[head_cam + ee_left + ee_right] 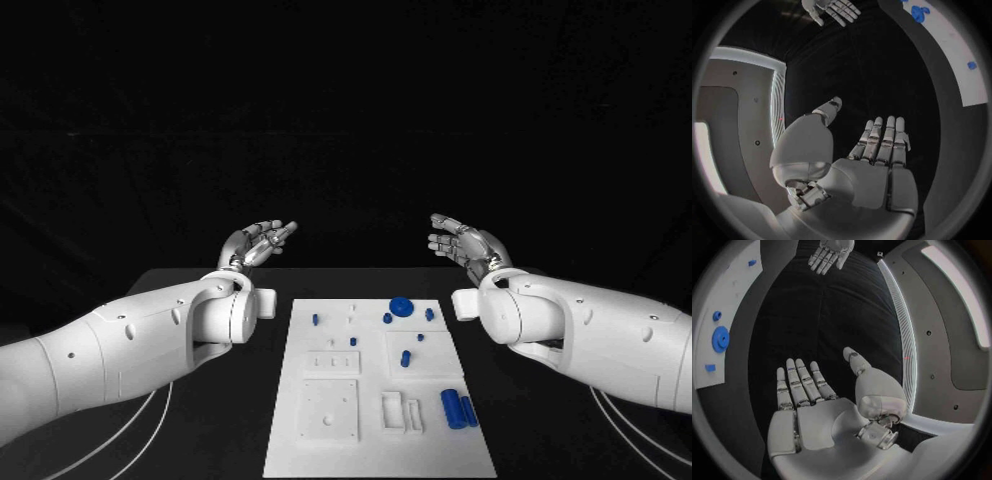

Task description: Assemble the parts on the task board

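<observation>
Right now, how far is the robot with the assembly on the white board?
Nothing looks done yet. The blue parts, such as the gear and the two cylinders, lie loose on the task board. Nothing is in hand: the left hand and right hand are open, raised beyond the board's far end, holding nothing. All the assembly seems left.
</observation>
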### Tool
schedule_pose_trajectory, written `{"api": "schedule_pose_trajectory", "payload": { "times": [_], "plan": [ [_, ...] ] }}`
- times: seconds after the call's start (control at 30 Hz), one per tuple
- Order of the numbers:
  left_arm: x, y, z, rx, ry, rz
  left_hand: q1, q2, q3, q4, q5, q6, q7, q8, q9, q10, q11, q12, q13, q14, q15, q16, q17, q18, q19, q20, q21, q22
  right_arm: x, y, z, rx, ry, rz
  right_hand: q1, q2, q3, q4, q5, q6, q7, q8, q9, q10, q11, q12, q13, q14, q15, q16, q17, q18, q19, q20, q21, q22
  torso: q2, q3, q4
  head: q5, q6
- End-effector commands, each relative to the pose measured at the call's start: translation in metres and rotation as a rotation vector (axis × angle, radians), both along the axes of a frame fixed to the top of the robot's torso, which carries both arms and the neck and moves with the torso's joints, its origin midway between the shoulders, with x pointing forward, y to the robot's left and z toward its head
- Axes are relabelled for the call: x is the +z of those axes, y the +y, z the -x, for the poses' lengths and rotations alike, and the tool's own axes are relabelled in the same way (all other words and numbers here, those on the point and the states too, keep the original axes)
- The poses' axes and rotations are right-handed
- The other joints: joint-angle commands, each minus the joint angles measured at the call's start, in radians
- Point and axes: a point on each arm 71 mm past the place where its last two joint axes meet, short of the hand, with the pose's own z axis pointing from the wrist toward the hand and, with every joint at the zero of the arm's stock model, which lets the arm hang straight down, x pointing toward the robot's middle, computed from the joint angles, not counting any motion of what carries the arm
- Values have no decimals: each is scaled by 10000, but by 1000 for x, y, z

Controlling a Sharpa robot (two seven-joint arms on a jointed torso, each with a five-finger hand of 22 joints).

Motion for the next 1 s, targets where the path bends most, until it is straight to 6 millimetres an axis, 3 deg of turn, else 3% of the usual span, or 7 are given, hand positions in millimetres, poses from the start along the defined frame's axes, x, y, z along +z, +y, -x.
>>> {"api": "schedule_pose_trajectory", "payload": {
  "times": [0.03, 0.27, 0.43, 0.6, 0.67, 0.87, 1.0],
  "plan": [
    [5, -2, -11, -1013, 362, 119, 418, -44, 170, 14, 76, 183, 48, 151, 173, 256, 39, 53, 30, 232, 68, 133, 160, -155, 185, 27, 142, 489, 1, 4, -8, 1696, 1077, 20, 717, 63, 447, -312, 97, 262, 745, 203, 158, 366, 113, 74, 37, 278, 93, 209, 172, 147, 325, 81, 86, 888, 2, -2, -1, 1, 2],
    [10, 1, -19, -1058, 336, -7, 440, -25, 147, 3, 78, 183, 56, 160, 182, 263, 41, 59, 33, 228, 69, 138, 167, -155, 179, 24, 153, 488, 9, -3, -18, 2006, 1321, 239, 2204, -347, 1362, -648, -80, 749, 1033, 502, 233, 1097, 339, 261, 101, 878, 383, 597, 354, 352, 1162, 19, 282, 1727, 2, -2, -1, 1, 2],
    [10, 1, -14, -1516, 465, 115, 520, 137, -24, -60, 81, 250, 203, 229, 232, 423, 119, 114, 59, 330, 93, 223, 225, -155, 236, -18, 241, 481, 14, -9, -34, 2451, -331, 3443, 3189, -763, 2040, -681, -185, 1454, 970, 802, 285, 1897, 125, 467, 142, 1743, 152, 1015, 499, 675, 1984, -47, 456, 1678, -11, -29, -7, 49, -72],
    [10, 3, -9, -2016, 523, -105, 1210, 44, -82, -720, 59, 699, 515, 452, 312, 927, 253, 258, 112, 943, 93, 567, 364, -110, 842, -248, 535, 450, 15, -8, -38, 3065, -1262, 5922, 3945, -1136, 2646, -713, -60, 2523, 708, 1183, 362, 3010, -276, 792, 233, 3864, -760, 2042, 966, 1551, 4369, -198, 1216, 1486, 4, -11, -30, 73, -111],
    [12, 4, -6, -2310, 560, -41, 1663, -62, 19, -1234, 62, 1038, 710, 575, 331, 1264, 384, 339, 132, 1635, 221, 881, 464, 187, 1451, -210, 776, 434, 17, -8, -38, 3177, -1559, 6673, 4184, -1271, 2743, -721, -104, 2944, 582, 1247, 338, 3454, -487, 812, 206, 5554, -1476, 2838, 1462, 2076, 6291, -334, 1794, 1214, 52, -8, -21, 46, -96],
    [15, -1, -1, -2897, 473, -151, 1923, 128, 159, -2076, 218, 1689, 921, 746, 310, 2201, 520, 622, 219, 2890, -22, 1378, 571, 662, 2524, -365, 1143, 408, 21, -3, -37, 3609, -2632, 9217, 4373, -1397, 2206, -715, -862, 3598, 417, 1353, 320, 4393, -1072, 993, 295, 7747, -2185, 4300, 2473, 2082, 9029, -1389, 2908, 1163, 212, 21, 117, -27, -132],
    [19, -6, 7, -3168, 409, -131, 1664, 483, 188, -2998, 764, 2839, 778, 1025, 290, 4029, 141, 1319, 586, 3749, -360, 1659, 684, 697, 3276, -633, 1440, 392, 20, 5, -33, 4247, -3171, 10654, 4692, -1466, 1756, -734, -1100, 3907, 287, 1337, 331, 4920, -1333, 1049, 433, 8186, -2452, 5364, 3280, 2082, 10316, -2023, 3649, 1419, 350, 44, 256, -142, -123]
  ]
}}
